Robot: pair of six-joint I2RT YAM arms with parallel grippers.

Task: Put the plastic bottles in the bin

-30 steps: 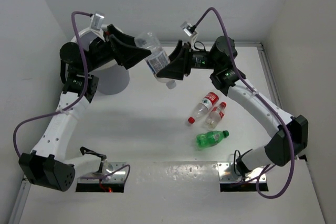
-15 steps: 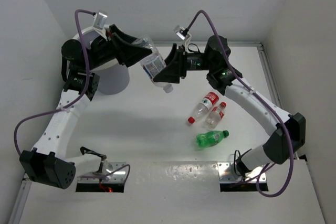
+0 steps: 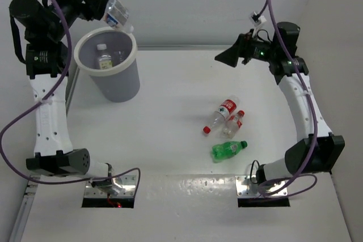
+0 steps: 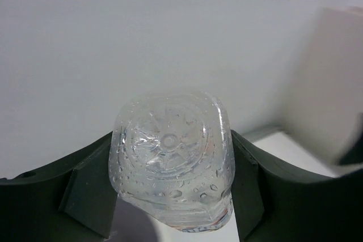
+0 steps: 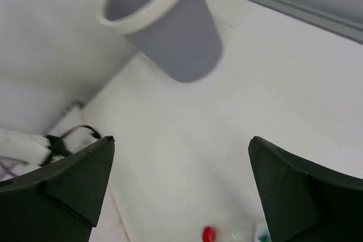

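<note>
The left gripper (image 3: 109,8) hangs high beside the round grey-lavender bin with a thick white rim (image 3: 117,86). Its dark fingers are clamped on either side of a clear plastic bottle with a blue-and-white label (image 3: 118,12). In the overhead view this bottle is off the table, tilted, and shows just above the bin's far rim (the left wrist view looks straight at its moulded, droplet-flecked base, squeezed between the two pads). Whether it is squarely over the bin's opening cannot be told. Inside the bin lies a small clear bottle with a white cap (image 3: 102,56), and something pale beside it is too blurred to name. To the right of the bin, well apart from it on the white table (image 3: 170,94), three bottles lie on their sides in a loose cluster. The one closest to the bin is a clear bottle with a red label and red cap (image 3: 221,114). Just beside it, on the side away from the bin, is a shorter clear bottle with a red label (image 3: 233,123). A green plastic bottle (image 3: 228,149) lies near both, toward the arm bases. Farther right of the bin, the right gripper (image 3: 222,58) hovers above the table's far part and points toward the bin. Its fingers are spread wide apart, and its wrist view shows the bin and bare table through the gap.
</note>
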